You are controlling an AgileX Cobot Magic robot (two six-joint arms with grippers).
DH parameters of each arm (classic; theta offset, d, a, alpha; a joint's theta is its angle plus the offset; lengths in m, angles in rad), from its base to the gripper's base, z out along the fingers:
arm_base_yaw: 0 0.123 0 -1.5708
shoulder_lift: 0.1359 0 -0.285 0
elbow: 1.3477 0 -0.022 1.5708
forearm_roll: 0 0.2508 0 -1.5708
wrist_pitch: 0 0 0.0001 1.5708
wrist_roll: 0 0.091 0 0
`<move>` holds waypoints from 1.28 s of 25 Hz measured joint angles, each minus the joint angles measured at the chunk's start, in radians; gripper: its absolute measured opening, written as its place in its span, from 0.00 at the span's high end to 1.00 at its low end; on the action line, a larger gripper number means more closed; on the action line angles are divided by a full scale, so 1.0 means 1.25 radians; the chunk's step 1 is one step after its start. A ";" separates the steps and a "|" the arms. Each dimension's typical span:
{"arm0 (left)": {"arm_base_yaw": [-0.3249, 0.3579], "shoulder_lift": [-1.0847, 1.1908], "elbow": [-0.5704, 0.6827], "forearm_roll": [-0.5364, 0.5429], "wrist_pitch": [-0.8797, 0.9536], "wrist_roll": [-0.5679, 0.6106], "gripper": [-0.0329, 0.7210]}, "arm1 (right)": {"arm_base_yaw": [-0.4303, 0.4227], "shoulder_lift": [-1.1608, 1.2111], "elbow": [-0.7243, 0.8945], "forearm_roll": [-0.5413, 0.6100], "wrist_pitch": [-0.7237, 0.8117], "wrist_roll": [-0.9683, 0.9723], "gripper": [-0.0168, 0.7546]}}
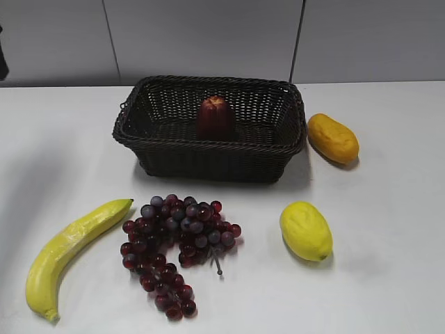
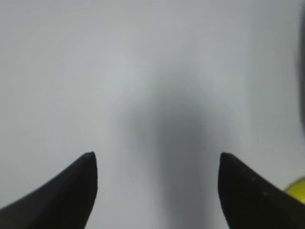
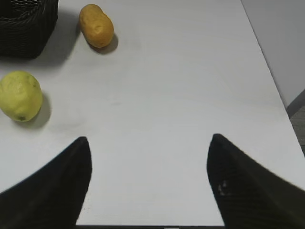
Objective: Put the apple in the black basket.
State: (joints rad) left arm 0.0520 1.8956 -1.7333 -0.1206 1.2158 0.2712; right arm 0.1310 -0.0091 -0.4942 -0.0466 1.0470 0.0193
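On the white table (image 1: 389,278), from left to right, lie a banana (image 1: 69,254), grapes (image 1: 177,247), the black basket (image 1: 208,163) holding the apple (image 1: 215,118) upright, a lemon (image 1: 306,230) and an orange fruit (image 1: 333,138), while the left gripper (image 2: 157,164) and right gripper (image 3: 147,145) hang spread and empty.

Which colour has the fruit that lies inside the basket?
Dark maroon-red; the apple shows best in the exterior view, inside the black basket.
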 joint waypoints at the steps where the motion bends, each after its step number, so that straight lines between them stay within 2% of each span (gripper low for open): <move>1: -0.001 -0.024 0.039 0.000 0.000 0.000 0.18 | 0.000 0.000 0.000 0.000 0.000 0.000 0.24; 10: -0.001 -0.245 0.375 0.051 -0.001 0.000 0.19 | 0.000 0.000 0.000 0.000 0.000 0.000 0.24; 17: -0.001 -0.443 0.613 0.054 -0.087 0.000 0.19 | 0.000 0.000 0.000 0.000 0.000 0.000 0.24; 32: -0.001 -0.807 0.960 0.029 -0.145 0.000 0.19 | 0.000 0.000 0.000 0.000 0.000 0.000 0.24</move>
State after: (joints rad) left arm 0.0502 0.8868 -0.5333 -0.0844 1.0340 0.2712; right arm 0.1310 -0.0091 -0.4942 -0.0466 1.0470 0.0193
